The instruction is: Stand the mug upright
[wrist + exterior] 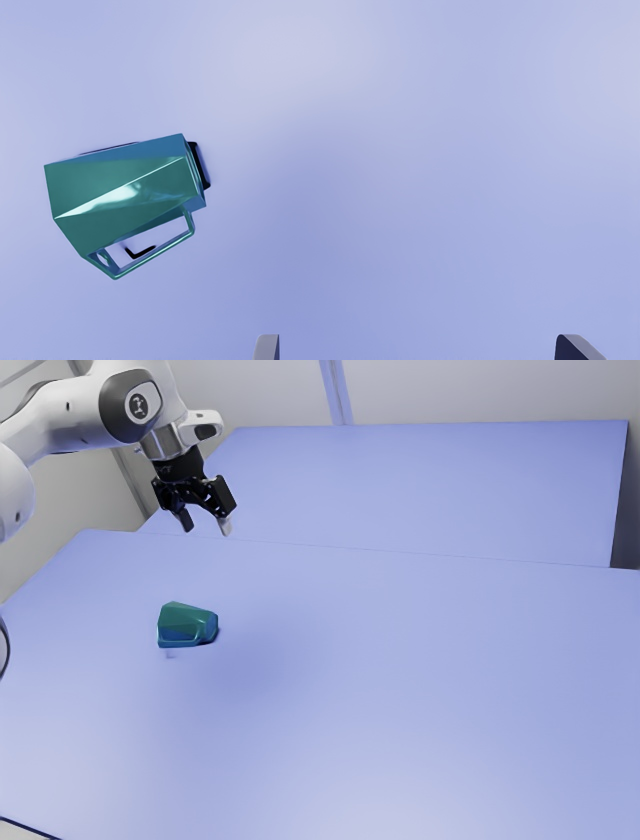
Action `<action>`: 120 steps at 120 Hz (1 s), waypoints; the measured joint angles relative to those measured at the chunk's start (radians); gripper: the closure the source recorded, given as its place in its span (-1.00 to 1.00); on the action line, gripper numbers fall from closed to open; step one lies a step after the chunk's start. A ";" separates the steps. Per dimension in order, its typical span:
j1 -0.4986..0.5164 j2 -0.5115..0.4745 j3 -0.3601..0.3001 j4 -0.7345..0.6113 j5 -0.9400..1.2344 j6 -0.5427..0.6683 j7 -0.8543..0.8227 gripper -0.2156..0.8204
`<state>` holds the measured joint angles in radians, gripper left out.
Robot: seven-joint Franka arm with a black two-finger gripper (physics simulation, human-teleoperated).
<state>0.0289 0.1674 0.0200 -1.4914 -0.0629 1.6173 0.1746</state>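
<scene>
My gripper (206,526) hangs well above the table in the exterior view, near the upper left, with its two fingers spread and nothing between them. A faceted teal-green mug (186,625) lies on its side on the tabletop, lower in that view than the hand. From the wrist camera, the mug (125,192) shows its angular body and a thin open handle at its side, apart from the open gripper (417,347). The mug's inside is hidden.
The mug rests on a wide bluish table (400,680). Beyond the table's far edge is another flat bluish surface (430,490), with pale walls behind. A dark line crosses the exterior view's lower left corner.
</scene>
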 joint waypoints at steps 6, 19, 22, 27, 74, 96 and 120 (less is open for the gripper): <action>-0.001 -0.001 0.000 0.000 0.000 -0.001 -0.001 -0.58; 0.000 -0.001 0.000 0.000 -0.001 -0.002 0.000 -0.58; 0.000 -0.001 0.000 0.000 -0.001 -0.002 0.000 -0.58; 0.000 -0.001 0.000 0.000 -0.001 -0.004 0.001 -0.58; 0.051 -0.017 0.149 0.000 -0.163 -0.041 0.031 -0.58; 0.180 0.075 0.197 0.010 -0.369 -0.055 0.125 -0.58; 0.319 0.188 0.199 0.021 -0.529 -0.056 0.242 -0.58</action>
<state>0.3484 0.3555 0.2194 -1.4700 -0.5923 1.5613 0.4165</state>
